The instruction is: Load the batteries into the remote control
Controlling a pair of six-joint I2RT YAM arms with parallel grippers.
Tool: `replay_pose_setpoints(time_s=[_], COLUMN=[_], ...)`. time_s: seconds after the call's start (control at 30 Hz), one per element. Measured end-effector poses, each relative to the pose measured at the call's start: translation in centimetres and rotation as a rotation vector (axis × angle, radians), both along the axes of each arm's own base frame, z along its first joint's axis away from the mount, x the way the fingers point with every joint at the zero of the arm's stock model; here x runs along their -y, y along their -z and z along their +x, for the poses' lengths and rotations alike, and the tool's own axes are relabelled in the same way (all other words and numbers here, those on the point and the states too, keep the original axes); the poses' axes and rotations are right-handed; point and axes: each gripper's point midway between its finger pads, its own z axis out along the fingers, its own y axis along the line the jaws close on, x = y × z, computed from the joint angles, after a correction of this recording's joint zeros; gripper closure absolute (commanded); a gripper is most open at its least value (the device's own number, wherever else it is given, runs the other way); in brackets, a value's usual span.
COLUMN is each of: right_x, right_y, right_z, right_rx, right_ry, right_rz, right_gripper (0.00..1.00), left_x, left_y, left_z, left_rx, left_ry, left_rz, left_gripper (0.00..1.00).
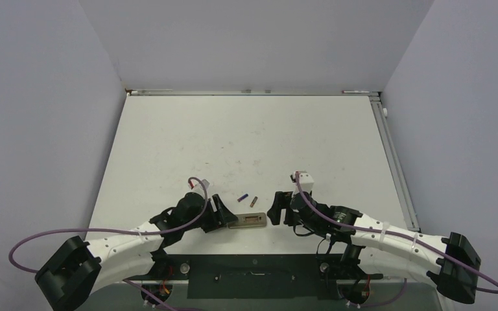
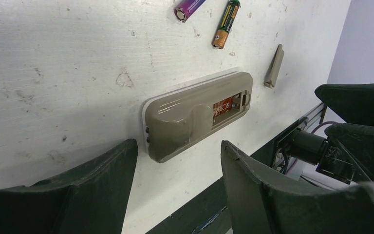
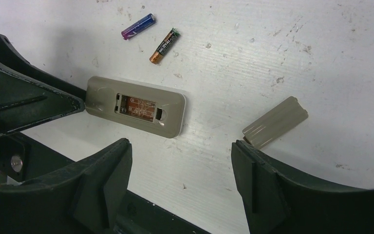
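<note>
The remote control [image 1: 248,221] lies back up near the table's front edge, between the two grippers. Its battery recess [image 3: 136,107] is uncovered and shows an orange-brown label inside. The purple-blue battery [image 1: 242,197] and the brownish-gold battery [image 1: 253,202] lie side by side on the table just beyond the remote. They also show in the right wrist view, purple [image 3: 138,26] and gold [image 3: 165,46]. My left gripper [image 2: 177,146] is open at the remote's left end, holding nothing. My right gripper [image 3: 180,146] is open and empty at the remote's right end.
The loose grey-beige battery cover [image 3: 274,122] lies on the table to the right of the remote, close to my right fingertip; it also shows in the left wrist view [image 2: 273,66]. The black base plate [image 1: 253,275] runs along the table's front edge.
</note>
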Motion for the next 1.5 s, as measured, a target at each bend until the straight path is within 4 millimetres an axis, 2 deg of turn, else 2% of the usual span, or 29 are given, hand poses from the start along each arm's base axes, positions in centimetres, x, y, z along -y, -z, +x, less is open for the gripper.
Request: replay_pose_setpoints(time_s=[0.17,0.47,0.8,1.0,1.13,1.33,1.5], right_x=[-0.1,-1.6,-4.4,-6.3,-7.3,-7.6,-7.3], right_y=[0.2,-0.6,0.3,0.6,0.9,2.4,4.2], right_z=[0.3,1.5,2.6,3.6,4.2,4.8,5.5], right_rx=[-0.006,0.002,-0.023,-0.030,-0.033,-0.051,-0.067], right_ry=[-0.002,-0.004,-0.003,0.032,0.074,0.153,0.238], right_rz=[-0.035,-0.073,-0.150,-0.185,-0.196,-0.230,-0.277], right_gripper=[0.27,0.27,0.31,0.37,0.42,0.48,0.50], left_x=[-0.5,-1.8,-2.8,-3.3,-3.8,-4.4,-4.7], left_y=[-0.4,-2.0,-6.3,-9.6,-11.0,-12.4,-14.3], left_z=[0.1,0.3,1.0,1.6,1.7,1.9,2.3], left_rx=[0.013,0.044,0.117,0.171,0.198,0.240,0.330], left_ry=[0.003,-0.001,0.026,0.055,0.079,0.118,0.152], left_rz=[0.030,0.064,0.061,0.067,0.093,0.140,0.167], left_gripper=[0.39,0.31,0.26,0.21,0.18,0.14,0.11])
